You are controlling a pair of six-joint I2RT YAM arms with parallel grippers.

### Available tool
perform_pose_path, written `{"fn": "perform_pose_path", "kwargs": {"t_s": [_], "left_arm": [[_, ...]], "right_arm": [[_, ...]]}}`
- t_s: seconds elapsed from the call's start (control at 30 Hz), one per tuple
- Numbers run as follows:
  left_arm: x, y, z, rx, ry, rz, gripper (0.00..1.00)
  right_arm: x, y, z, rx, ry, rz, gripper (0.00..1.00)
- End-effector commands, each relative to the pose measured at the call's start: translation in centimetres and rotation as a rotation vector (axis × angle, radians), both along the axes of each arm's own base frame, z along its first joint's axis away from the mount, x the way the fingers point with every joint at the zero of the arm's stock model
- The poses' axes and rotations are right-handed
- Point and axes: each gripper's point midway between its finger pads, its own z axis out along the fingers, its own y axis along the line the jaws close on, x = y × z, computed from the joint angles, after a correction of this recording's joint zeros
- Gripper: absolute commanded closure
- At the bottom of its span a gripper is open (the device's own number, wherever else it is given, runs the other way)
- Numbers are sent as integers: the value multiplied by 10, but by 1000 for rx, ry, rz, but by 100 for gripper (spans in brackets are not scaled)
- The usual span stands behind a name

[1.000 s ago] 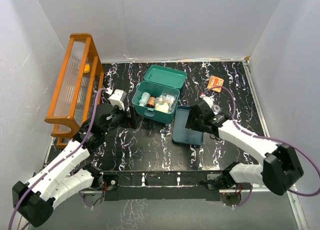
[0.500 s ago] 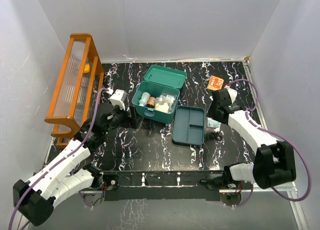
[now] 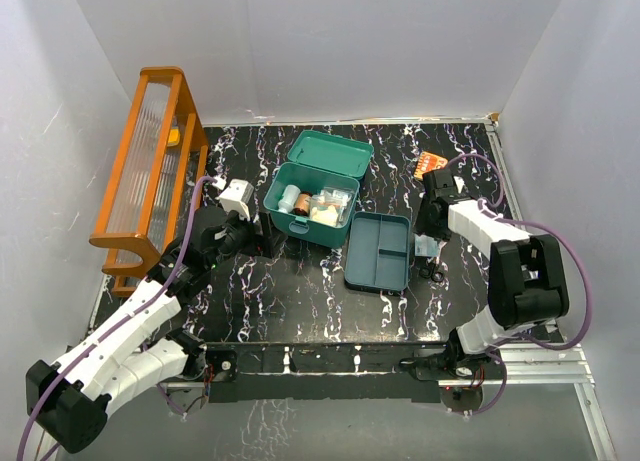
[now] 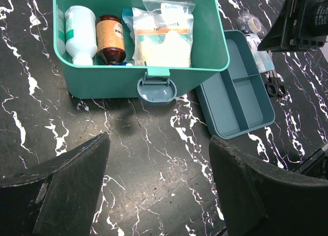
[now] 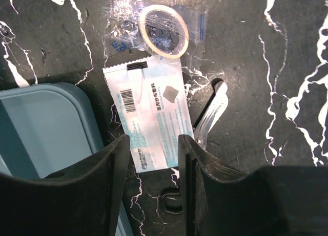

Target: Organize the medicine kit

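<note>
The teal medicine kit box [image 3: 308, 206] stands open, its lid [image 3: 331, 153] tipped back, holding a white bottle [image 4: 79, 26], a brown bottle [image 4: 110, 39] and bagged supplies [image 4: 164, 36]. Its three-compartment tray [image 3: 378, 251] lies on the table to the box's right and also shows in the left wrist view [image 4: 237, 95]. My right gripper [image 5: 152, 162] is open just right of the tray, its jaws on either side of the near end of a white-and-blue packet [image 5: 151, 115]. My left gripper [image 4: 159, 164] is open and empty above bare table in front of the box.
A bagged tape roll [image 5: 163, 23] lies beyond the packet, and scissors [image 5: 211, 113] lie beside it. An orange packet [image 3: 430, 162] is at the back right. An orange wooden rack [image 3: 150, 171] stands along the left. White walls enclose the table.
My right arm has swung from over the tray to the right, and now hangs low over the packet beside it. The tray lies flat. The left arm has not moved.
</note>
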Motion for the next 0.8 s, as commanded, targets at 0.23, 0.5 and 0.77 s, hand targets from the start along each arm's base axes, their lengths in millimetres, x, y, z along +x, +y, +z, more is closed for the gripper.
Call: {"fn": "perform_pose_path", "kwargs": {"t_s": [0.23, 0.5, 0.77], "left_arm": [[0, -1, 12, -27, -25, 2, 23], [-1, -3, 12, -33, -25, -9, 23], [0, -2, 11, -31, -26, -4, 23]], "right_arm": [[17, 23, -15, 143, 6, 104, 58], [17, 16, -10, 125, -5, 36, 61], [24, 4, 14, 66, -78, 8, 57]]}}
